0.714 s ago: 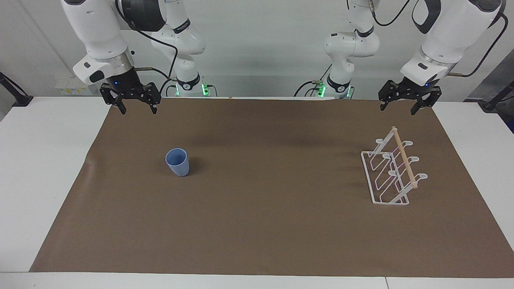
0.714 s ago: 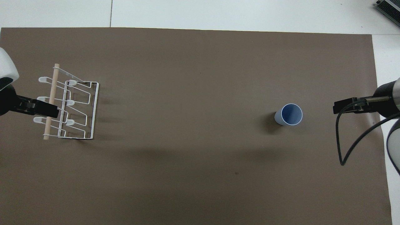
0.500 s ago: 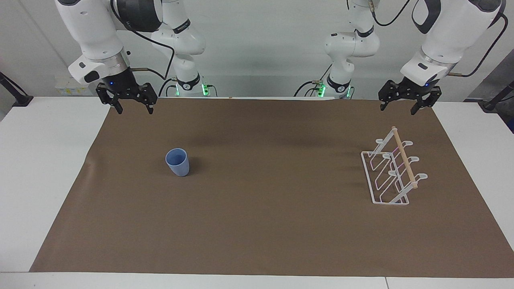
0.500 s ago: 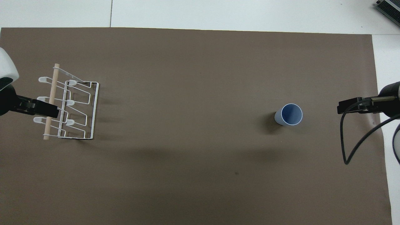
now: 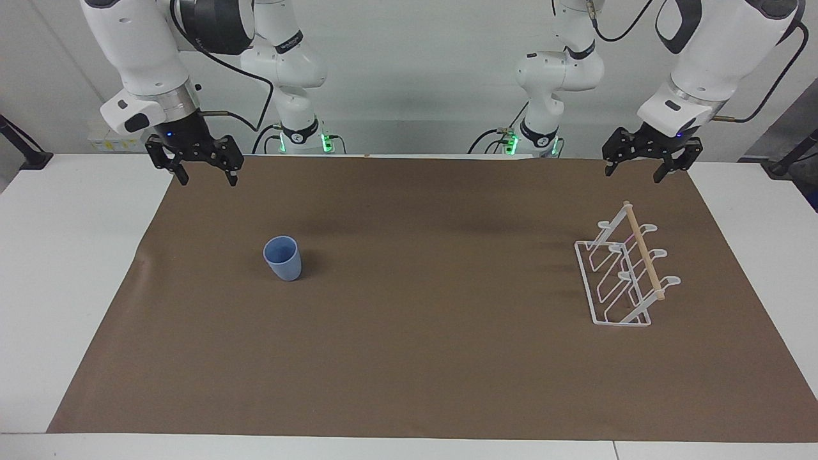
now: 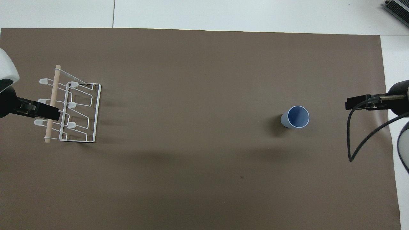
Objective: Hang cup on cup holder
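Cup (image 5: 282, 257), light blue and handleless, is stood upright with its mouth up on the brown mat (image 5: 422, 358), toward the right arm's end of the table (image 5: 70, 255), and is touched by nothing. Well apart from it, toward the left arm's end, the cup holder (image 5: 623, 278) is set on the same mat: a white wire rack on a rectangular base, with slanted loop prongs and a light wooden dowel (image 5: 643, 259) carried along its top. No cup is hung on any prong. The right gripper (image 5: 205, 177) is held in the air over the mat's edge at the right arm's end, with its fingers spread and nothing between them. The left gripper (image 5: 632, 174) is held in the air over the mat near the cup holder, likewise spread and empty. In the overhead view the left gripper is seen overlapping the dowel, but the facing view shows it raised clear of the rack
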